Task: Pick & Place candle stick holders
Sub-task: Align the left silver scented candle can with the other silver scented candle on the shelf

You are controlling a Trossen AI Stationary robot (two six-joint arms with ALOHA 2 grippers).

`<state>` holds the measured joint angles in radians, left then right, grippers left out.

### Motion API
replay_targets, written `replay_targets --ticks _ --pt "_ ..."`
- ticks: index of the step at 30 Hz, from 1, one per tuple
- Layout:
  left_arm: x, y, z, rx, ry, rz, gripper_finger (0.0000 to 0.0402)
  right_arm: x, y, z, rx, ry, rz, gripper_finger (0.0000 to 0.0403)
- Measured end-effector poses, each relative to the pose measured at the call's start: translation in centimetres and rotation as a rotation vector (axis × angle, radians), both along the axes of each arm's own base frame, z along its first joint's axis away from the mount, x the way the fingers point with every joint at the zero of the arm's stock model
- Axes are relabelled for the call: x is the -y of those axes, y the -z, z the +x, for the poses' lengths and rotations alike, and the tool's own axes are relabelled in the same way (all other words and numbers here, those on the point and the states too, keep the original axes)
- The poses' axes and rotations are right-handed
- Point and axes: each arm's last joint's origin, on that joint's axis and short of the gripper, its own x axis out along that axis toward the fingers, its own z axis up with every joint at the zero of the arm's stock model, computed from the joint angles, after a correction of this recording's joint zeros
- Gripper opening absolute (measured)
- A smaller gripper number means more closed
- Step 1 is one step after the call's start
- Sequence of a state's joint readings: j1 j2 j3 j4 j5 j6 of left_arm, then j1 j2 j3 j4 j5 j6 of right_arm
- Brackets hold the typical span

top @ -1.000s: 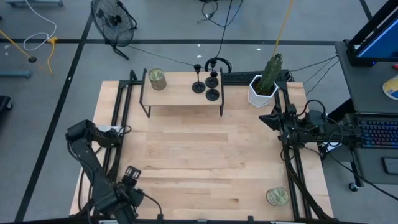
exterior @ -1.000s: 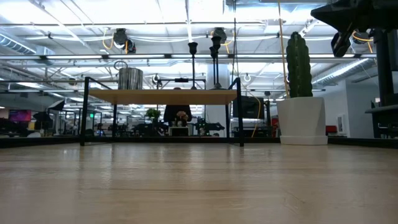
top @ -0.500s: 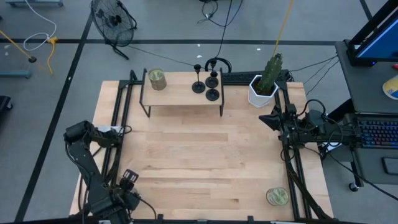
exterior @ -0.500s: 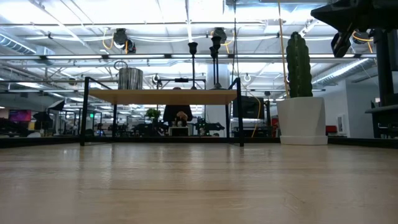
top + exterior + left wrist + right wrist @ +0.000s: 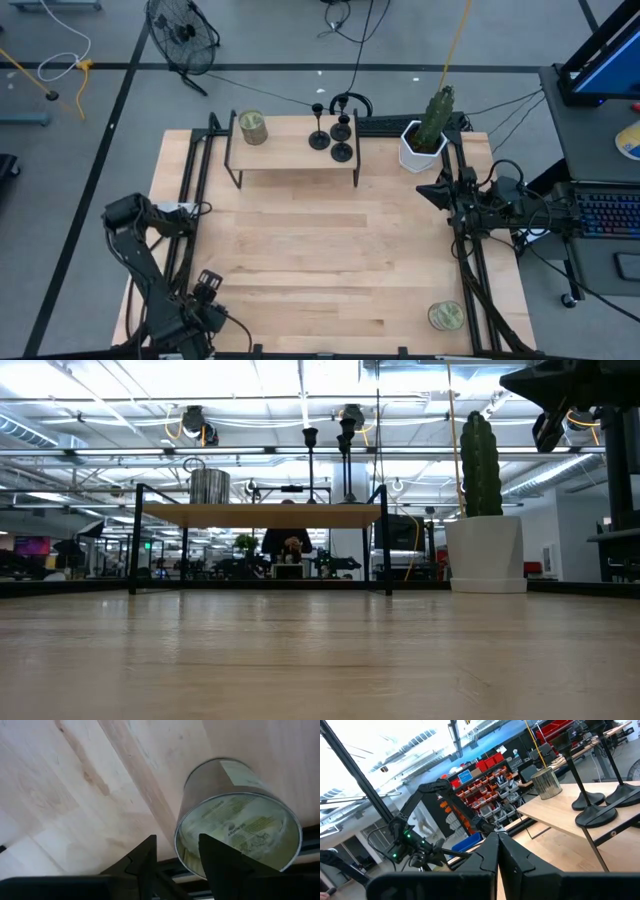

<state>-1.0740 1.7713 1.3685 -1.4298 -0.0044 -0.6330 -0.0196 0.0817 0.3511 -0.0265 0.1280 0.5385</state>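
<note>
1. While the left gripper (image 5: 175,857) is hanging over the near left corner of the table (image 5: 330,260), we are seeing its fingers partly apart with nothing between them. The glass jar candle in its view is standing on the table, so we are judging the gripper empty.
2. We are finding the right gripper (image 5: 497,847) fully closed on nothing, waiting at the table's right edge.
3. We are locating the three candle stick holders (image 5: 335,138) upright and close together on the raised shelf (image 5: 290,150) at the far side, near its right end and well apart from both grippers.
4. We are judging that no holder is being handled yet, with the left gripper holding nothing.
5. We are advising a level, slow carry, since a stem pinch is inviting a holder to swing or slip.
6. We are recommending that a holder be taken by its thin stem, outermost first, because the neighbours are standing just beside it and tipping easily.
</note>
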Motion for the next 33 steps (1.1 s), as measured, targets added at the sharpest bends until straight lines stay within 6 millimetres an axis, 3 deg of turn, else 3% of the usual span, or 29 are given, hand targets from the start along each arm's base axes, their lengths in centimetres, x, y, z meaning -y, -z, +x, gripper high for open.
replay_targets --ticks 13,22,33 --pt "-1.8 0.6 -0.9 0.038 -0.005 -0.072 0.0152 0.0 0.0 0.0 0.003 -0.003 0.019 0.0" --pt "-1.8 0.5 -0.7 0.066 -0.008 -0.119 0.0152 0.0 0.0 0.0 0.004 -0.003 0.023 0.0" --pt "-1.7 1.8 -0.6 0.086 -0.043 -0.15 0.0152 0.0 0.0 0.0 0.002 -0.002 0.015 0.0"
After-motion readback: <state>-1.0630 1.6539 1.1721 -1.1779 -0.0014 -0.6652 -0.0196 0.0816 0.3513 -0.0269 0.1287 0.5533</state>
